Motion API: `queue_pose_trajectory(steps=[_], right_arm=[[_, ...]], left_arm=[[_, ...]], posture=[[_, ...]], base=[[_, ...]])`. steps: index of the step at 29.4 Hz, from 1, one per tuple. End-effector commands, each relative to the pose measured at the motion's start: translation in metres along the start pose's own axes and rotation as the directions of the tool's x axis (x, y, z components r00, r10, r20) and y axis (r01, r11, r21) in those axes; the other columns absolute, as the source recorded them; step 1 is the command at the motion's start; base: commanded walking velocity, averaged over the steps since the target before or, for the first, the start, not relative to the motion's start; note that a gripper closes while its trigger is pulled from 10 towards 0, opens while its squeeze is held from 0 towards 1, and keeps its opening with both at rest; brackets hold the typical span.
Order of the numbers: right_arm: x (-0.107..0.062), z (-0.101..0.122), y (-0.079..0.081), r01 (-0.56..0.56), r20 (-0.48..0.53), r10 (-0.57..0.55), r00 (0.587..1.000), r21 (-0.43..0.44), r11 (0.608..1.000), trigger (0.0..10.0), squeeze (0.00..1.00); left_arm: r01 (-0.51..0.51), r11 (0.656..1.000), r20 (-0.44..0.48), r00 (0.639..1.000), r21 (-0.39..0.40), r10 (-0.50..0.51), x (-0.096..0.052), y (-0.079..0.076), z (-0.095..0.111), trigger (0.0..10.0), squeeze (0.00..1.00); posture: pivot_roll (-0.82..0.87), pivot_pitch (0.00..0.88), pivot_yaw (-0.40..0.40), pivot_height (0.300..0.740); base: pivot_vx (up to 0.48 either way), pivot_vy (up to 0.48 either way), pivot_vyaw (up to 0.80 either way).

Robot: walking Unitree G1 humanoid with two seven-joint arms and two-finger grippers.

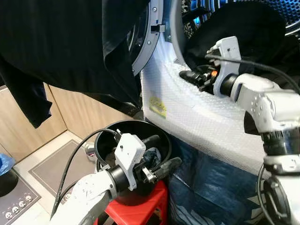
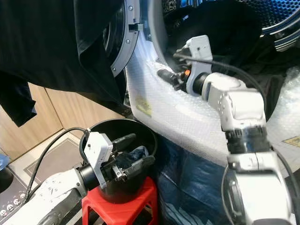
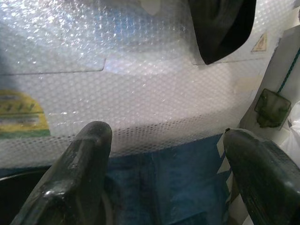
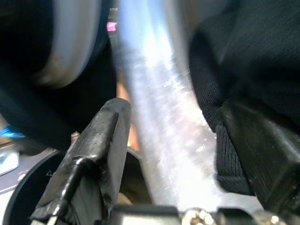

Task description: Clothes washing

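Observation:
A black garment (image 1: 243,28) bulges out of the washing machine's drum opening. My right gripper (image 1: 188,75) is at the lower left rim of that opening, open, with the washer's bubble-wrapped front between its fingers and one finger (image 4: 262,150) against the black fabric. Another black garment (image 1: 61,42) hangs over the open door (image 1: 146,37). Below, a black bucket (image 1: 101,140) on a red stool (image 1: 152,206) holds a dark blue cloth (image 1: 152,154). My left gripper (image 1: 161,152) hovers over the bucket's near side, open and holding nothing.
Bubble wrap covers the washer's white front (image 1: 197,117), which carries a yellow label (image 1: 157,107). A blue bag (image 1: 206,187) lies under the washer beside the stool. Wooden cabinets (image 1: 70,108) and a grey floor mat (image 1: 56,164) are to the left.

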State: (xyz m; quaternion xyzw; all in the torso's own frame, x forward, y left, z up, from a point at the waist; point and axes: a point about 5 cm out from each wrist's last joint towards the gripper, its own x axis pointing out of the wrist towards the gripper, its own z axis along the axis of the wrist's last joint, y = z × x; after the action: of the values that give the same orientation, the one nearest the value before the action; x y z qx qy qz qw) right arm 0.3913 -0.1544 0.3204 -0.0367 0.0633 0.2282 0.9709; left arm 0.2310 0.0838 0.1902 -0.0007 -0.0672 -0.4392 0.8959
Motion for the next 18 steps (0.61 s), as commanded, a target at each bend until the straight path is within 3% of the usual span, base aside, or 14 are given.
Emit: queue_pose_trajectory(steps=[1, 7, 10, 11, 15, 18], right_arm=[[-0.006, -0.007, -0.026, 0.139, -0.046, -0.138, 0.989, 0.019, 0.99, 10.0, 0.0], [-0.015, -0.009, -0.065, 0.35, -0.081, -0.343, 0.936, 0.101, 0.931, 10.0, 0.0], [-0.019, -0.009, -0.076, 0.414, -0.081, -0.407, 0.91, 0.11, 0.904, 10.0, 0.0], [-0.022, -0.011, -0.083, 0.457, -0.089, -0.448, 0.89, 0.147, 0.877, 10.0, 0.0], [-0.028, -0.01, -0.093, 0.513, -0.075, -0.509, 0.858, 0.199, 0.835, 10.0, 0.0], [-0.028, -0.006, -0.093, 0.495, -0.048, -0.497, 0.867, 0.206, 0.844, 10.0, 0.0]], left_arm=[[0.002, 1.0, 0.008, 1.0, 0.02, -0.002, 0.0, -0.003, 0.005, 10.0, 0.0], [-0.004, 1.0, 0.01, 1.0, 0.016, 0.004, -0.001, -0.003, 0.005, 10.0, 0.0], [-0.004, 1.0, 0.008, 1.0, 0.015, 0.004, -0.001, -0.003, 0.005, 10.0, 0.0], [-0.004, 1.0, 0.006, 1.0, 0.015, 0.004, -0.001, -0.003, 0.004, 10.0, 0.0], [0.001, 1.0, 0.008, 1.0, 0.015, -0.001, 0.0, -0.002, 0.005, 10.0, 0.0], [0.003, 1.0, 0.009, 1.0, 0.013, -0.003, 0.0, -0.002, 0.005, 10.0, 0.0]], posture=[[0.0, 0.054, -0.048, 0.74], [0.0, 0.055, -0.047, 0.74], [0.0, 0.055, -0.043, 0.74], [-0.01, 0.054, -0.041, 0.74], [-0.01, 0.053, -0.036, 0.74], [-0.01, 0.053, -0.034, 0.74]], base=[[0.0, 0.0, 0.0], [0.0, 0.0, 0.0], [0.0, 0.0, 0.0], [0.0, 0.0, 0.0], [0.0, 0.0, 0.0], [0.0, 0.0, 0.0]])
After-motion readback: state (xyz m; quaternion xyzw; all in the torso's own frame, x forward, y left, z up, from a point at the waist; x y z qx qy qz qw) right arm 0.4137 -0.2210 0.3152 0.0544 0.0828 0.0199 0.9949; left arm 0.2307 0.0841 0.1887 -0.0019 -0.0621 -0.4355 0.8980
